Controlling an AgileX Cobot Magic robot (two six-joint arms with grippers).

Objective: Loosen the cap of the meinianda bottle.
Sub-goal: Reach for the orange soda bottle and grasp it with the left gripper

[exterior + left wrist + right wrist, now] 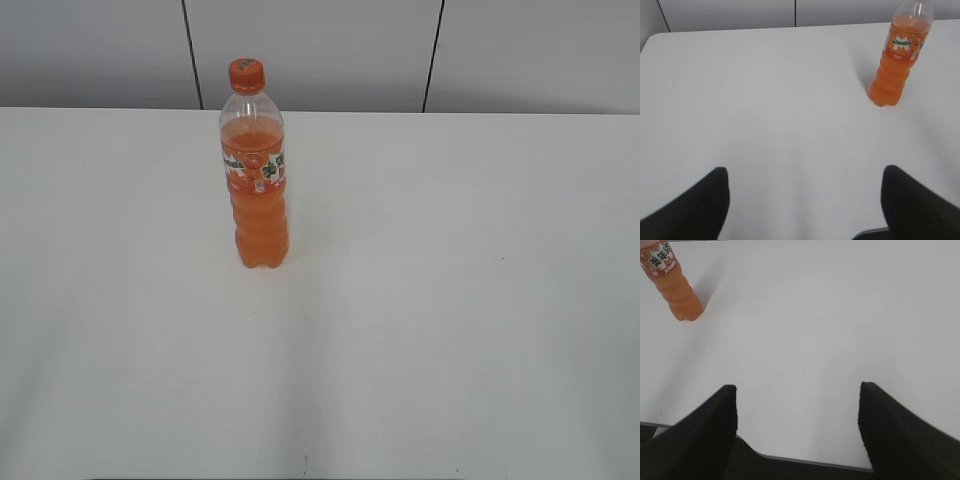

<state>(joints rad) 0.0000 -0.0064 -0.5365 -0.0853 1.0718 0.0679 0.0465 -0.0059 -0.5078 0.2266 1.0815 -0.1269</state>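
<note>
The meinianda bottle (256, 190) stands upright on the white table (450, 300), left of centre and toward the back. It holds orange drink and wears an orange-white-green label. Its orange cap (246, 74) with a small green mark sits on top. The bottle also shows at the top right of the left wrist view (897, 60), cap cut off, and at the top left of the right wrist view (670, 282), cap out of view. My left gripper (805, 180) is open and empty, far short of the bottle. My right gripper (797, 395) is open and empty near the table's front edge. Neither gripper shows in the exterior view.
A grey panelled wall (320, 50) runs behind the table's back edge. The table's front edge (810, 462) shows below the right gripper. Bare white tabletop lies around the bottle on all sides.
</note>
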